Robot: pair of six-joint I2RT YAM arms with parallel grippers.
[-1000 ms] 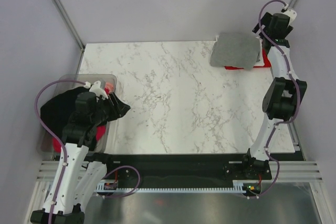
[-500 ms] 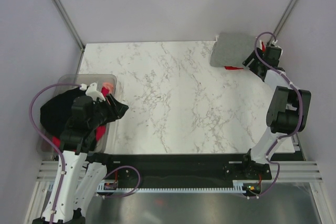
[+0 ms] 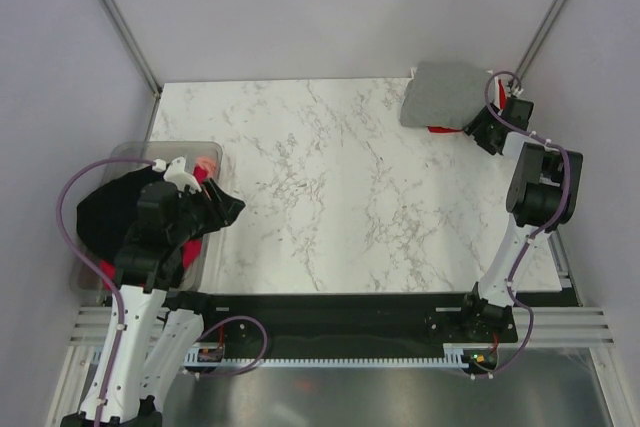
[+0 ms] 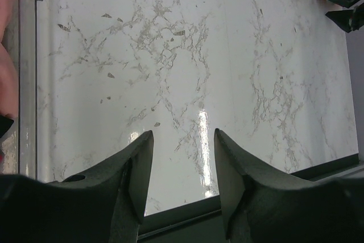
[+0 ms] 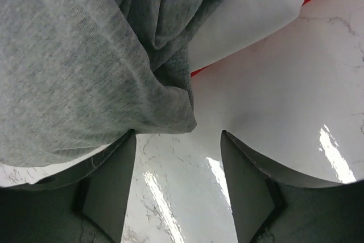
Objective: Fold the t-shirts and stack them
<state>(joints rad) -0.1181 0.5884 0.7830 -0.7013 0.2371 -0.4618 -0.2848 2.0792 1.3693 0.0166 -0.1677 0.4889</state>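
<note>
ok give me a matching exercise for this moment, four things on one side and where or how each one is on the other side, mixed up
Things:
1. grey t-shirt
2. black t-shirt
3. left gripper
4. right gripper

Places or states:
A. open, over bare marble table
B. bunched in and spilling out of the clear tub at the left edge
C. open, low at the edge of grey cloth
D. folded, lying on top at the far right corner

Pairs: 1-D, 2-B, 3-A, 4-C.
</note>
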